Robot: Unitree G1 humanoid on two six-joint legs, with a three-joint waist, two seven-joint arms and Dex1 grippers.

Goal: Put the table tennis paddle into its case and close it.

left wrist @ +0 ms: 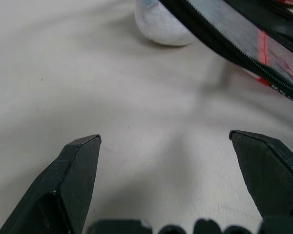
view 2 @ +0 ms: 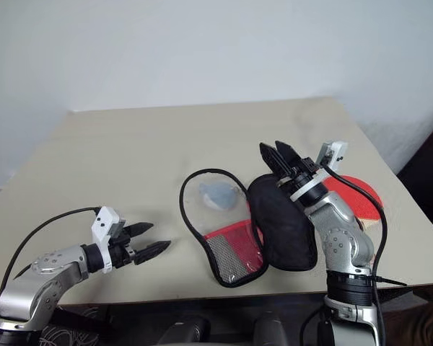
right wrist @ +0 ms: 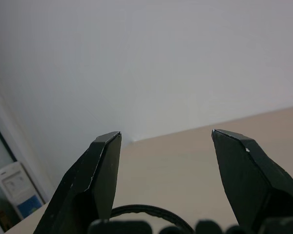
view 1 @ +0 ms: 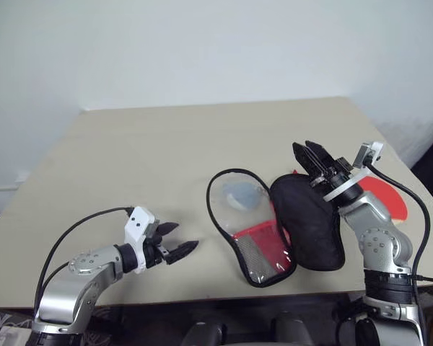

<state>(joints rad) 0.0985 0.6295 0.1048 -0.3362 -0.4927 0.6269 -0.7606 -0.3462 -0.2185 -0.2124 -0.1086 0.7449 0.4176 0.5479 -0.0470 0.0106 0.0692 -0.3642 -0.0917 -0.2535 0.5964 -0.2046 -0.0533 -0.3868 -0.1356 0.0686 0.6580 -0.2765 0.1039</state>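
Left eye view: case (view 1: pixel 274 223) lies unzipped, paddle (view 1: pixel 386 196) just right of it, left gripper wide, right part open, both empty; next, grasp paddle.

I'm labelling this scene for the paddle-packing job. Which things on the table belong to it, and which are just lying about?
Belongs to the job:
- table tennis paddle, red face partly behind the right arm
- case, lying unzipped and spread open

Just lying about:
- grey round pouch, seen through the case's clear window
- table itself
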